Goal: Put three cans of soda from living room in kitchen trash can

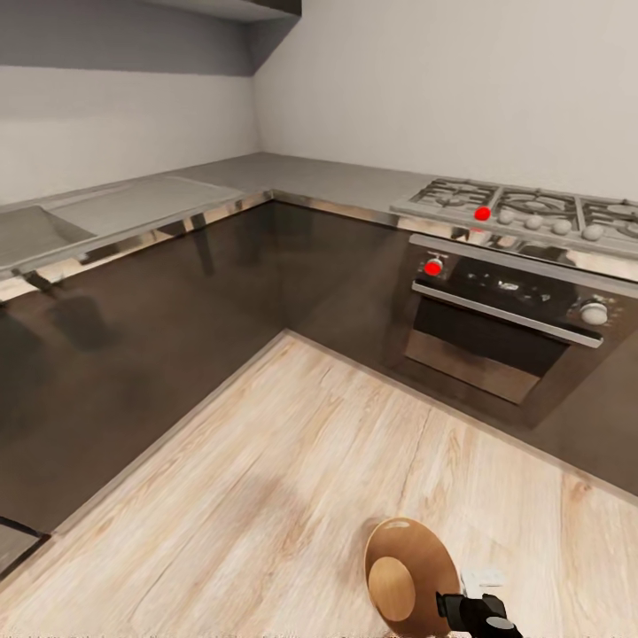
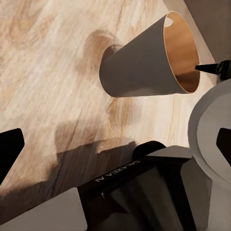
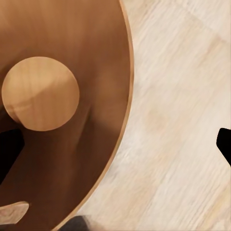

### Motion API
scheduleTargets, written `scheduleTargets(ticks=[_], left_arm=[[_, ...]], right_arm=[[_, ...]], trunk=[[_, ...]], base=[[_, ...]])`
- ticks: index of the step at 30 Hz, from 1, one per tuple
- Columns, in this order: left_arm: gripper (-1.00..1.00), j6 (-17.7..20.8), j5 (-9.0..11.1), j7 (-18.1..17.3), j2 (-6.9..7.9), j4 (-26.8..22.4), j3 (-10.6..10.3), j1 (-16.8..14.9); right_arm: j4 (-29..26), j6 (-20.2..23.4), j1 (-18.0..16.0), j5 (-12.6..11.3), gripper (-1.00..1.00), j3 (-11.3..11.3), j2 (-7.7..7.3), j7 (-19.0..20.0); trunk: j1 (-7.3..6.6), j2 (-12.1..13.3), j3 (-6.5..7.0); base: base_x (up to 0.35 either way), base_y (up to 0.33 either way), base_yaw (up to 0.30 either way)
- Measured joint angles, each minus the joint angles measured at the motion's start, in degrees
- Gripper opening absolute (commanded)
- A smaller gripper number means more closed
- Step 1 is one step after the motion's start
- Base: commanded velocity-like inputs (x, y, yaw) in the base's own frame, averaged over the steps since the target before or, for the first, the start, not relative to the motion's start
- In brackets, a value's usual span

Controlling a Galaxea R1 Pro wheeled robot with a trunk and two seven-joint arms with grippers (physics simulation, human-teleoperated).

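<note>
the robot stands in the kitchen corner, looking down over the wood floor (image 1: pixel 292 461). the trash can (image 1: pixel 409 576) stands upright on the floor near the bottom of the head view, just in front of the robot, its copper-brown rim and lighter round bottom visible from above. the right gripper (image 1: pixel 474 611) hangs just beside the can's rim, a dark shape at the lower edge of the view. in the right wrist view the can's brown inside (image 3: pixel 62 96) lies partly under that gripper, and the two dark fingertips (image 3: pixel 225 144) sit far apart at the picture's edges with the can's rim between them, so the right gripper is open. in the left wrist view the grey outside of the trash can (image 2: pixel 139 62) shows on the floor; the left gripper's fingertips (image 2: pixel 9 149) also stand wide apart, open and empty. behind, dark lower cabinets (image 1: pixel 133 354) run under the steel table (image 1: pixel 292 173), with a sink (image 1: pixel 35 232) at left, and a hob (image 1: pixel 532 208) above an oven (image 1: pixel 509 328) at right.
</note>
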Motion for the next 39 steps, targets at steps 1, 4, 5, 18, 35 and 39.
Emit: scheduleTargets(ticks=[1, 4, 5, 18, 35, 39], left_arm=[[1.00, 0.00, 0.00, 0.00, 0.00, 0.00, 0.00, 0.00], [1.00, 0.00, -0.01, 0.00, 0.00, 0.00, 0.00, 0.00], [1.00, 0.00, -0.01, 0.00, 0.00, 0.00, 0.00, 0.00], [1.00, 0.00, -0.01, 0.00, 0.00, 0.00, 0.00, 0.01], [1.00, 0.00, -0.01, 0.00, 0.00, 0.00, 0.00, 0.03], [1.00, 0.00, -0.01, 0.00, 0.00, 0.00, 0.00, 0.00]], right_arm=[[0.00, 0.00, 0.00, 0.00, 1.00, 0.00, 0.00, 0.00], [0.00, 0.00, 0.00, 0.00, 1.00, 0.00, 0.00, 0.01], [0.00, 0.00, 0.00, 0.00, 1.00, 0.00, 0.00, 0.00], [0.00, 0.00, 0.00, 0.00, 1.00, 0.00, 0.00, 0.02], [0.00, -0.04, 0.00, 0.00, 1.00, 0.00, 0.00, 0.03], [0.00, -0.03, 0.00, 0.00, 1.00, 0.00, 0.00, 0.01]], trunk=[[0.22, -0.40, -0.27], [0.88, -1.60, -1.08], [1.10, -2.01, -1.35], [3.74, -6.83, -4.70], [3.95, -7.22, -5.90], [3.96, -7.23, -6.17]], base=[[0.000, 0.000, 0.000], [0.000, 0.000, 0.000], [0.000, 0.000, 0.000], [0.000, 0.000, 0.000], [0.000, 0.000, 0.000], [0.000, 0.000, 0.000]])
